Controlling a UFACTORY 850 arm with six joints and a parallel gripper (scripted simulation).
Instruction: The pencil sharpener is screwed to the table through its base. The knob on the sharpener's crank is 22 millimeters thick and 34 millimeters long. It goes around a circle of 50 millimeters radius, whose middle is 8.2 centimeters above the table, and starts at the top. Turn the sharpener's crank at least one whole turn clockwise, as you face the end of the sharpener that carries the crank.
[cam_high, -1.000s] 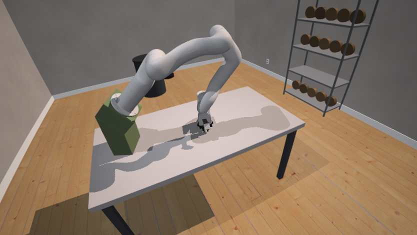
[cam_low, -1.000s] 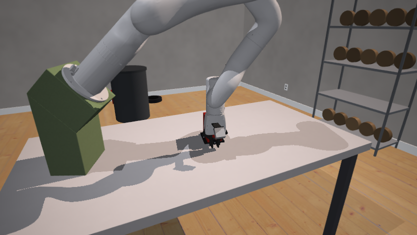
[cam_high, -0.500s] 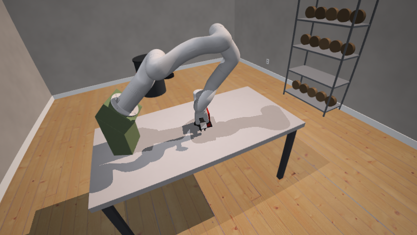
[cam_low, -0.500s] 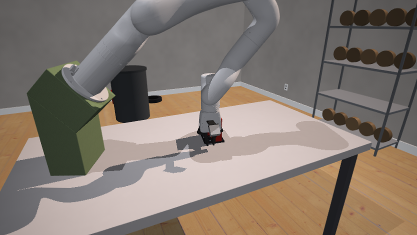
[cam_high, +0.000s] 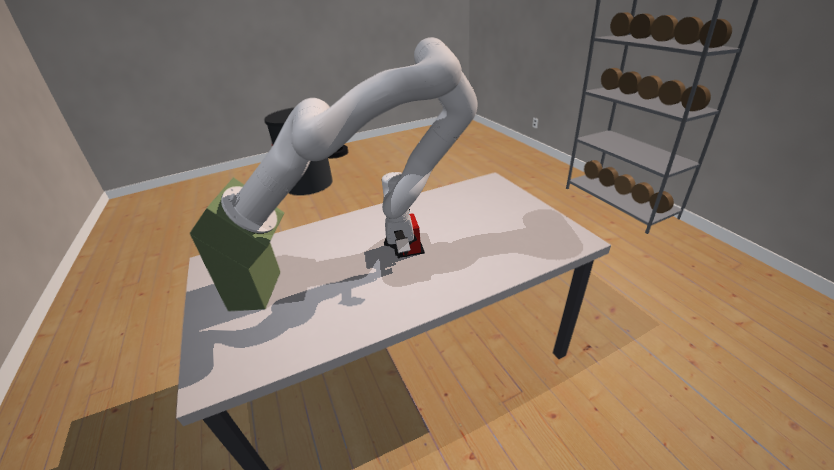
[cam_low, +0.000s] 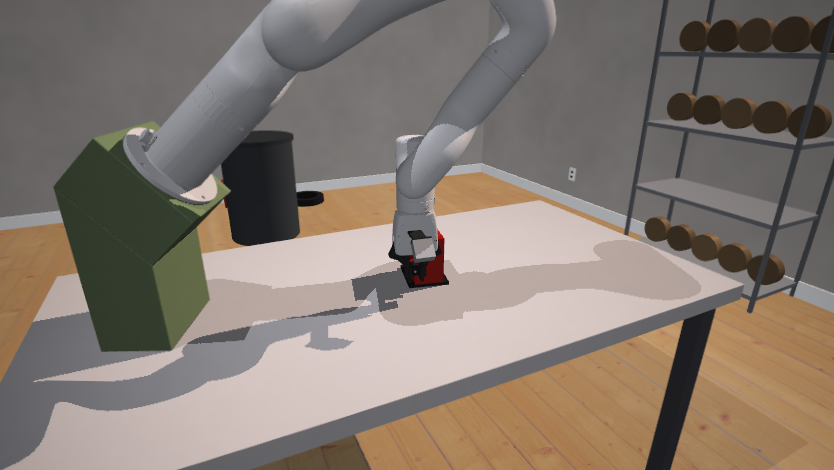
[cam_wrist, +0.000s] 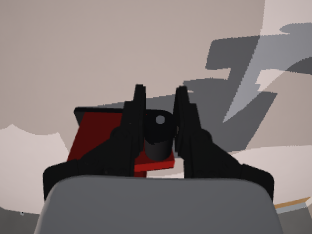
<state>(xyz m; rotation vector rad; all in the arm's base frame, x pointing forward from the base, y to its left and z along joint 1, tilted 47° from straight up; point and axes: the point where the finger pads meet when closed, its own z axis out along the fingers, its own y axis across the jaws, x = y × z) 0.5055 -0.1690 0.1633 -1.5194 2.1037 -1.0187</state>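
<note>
The red pencil sharpener (cam_high: 415, 230) (cam_low: 438, 256) (cam_wrist: 96, 136) stands on its black base near the middle of the white table (cam_high: 466, 303) (cam_low: 525, 332). My gripper (cam_high: 402, 252) (cam_low: 417, 272) (cam_wrist: 160, 100) points down at the sharpener's crank end, low and close to the table. In the wrist view its two black fingers are shut on the black knob (cam_wrist: 159, 137) of the crank, one on each side. The knob sits about halfway up its circle, out to the side of the red body. In the top and exterior views my hand hides the knob and crank.
The arm's green pedestal (cam_high: 236, 262) (cam_low: 134, 251) stands on the table's left part. A black bin (cam_high: 312, 175) (cam_low: 262, 186) stands on the floor behind the table. A metal shelf rack (cam_high: 636, 148) (cam_low: 729, 201) with brown discs is at the right.
</note>
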